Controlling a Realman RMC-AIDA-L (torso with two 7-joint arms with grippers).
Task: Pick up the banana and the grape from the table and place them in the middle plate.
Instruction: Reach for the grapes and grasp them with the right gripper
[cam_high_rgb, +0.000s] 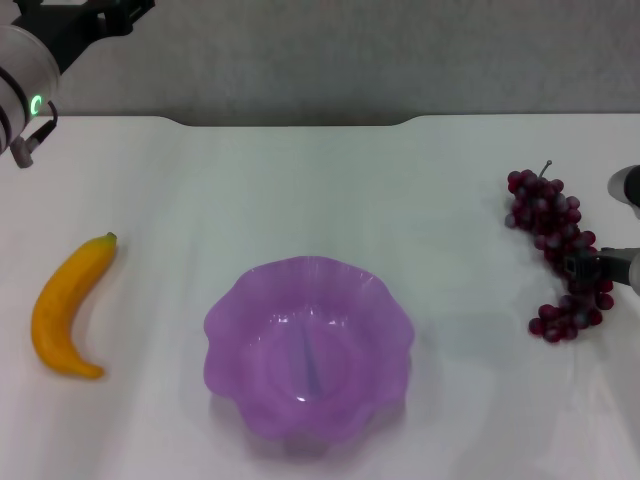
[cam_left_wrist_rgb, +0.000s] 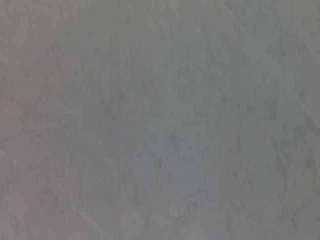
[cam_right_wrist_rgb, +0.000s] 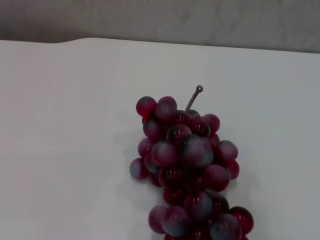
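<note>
The banana lies on the white table at the left, stem tip pointing away from me. The grape bunch lies at the right, stem toward the far edge; it takes up the lower middle of the right wrist view. The purple scalloped middle plate stands empty at the centre front. My right gripper comes in from the right edge, low at the near part of the grape bunch and touching it. My left gripper is raised at the far left corner, well away from the banana.
A grey wall runs behind the table's notched far edge, and it is all the left wrist view shows. Bare tabletop separates the banana, the plate and the grapes.
</note>
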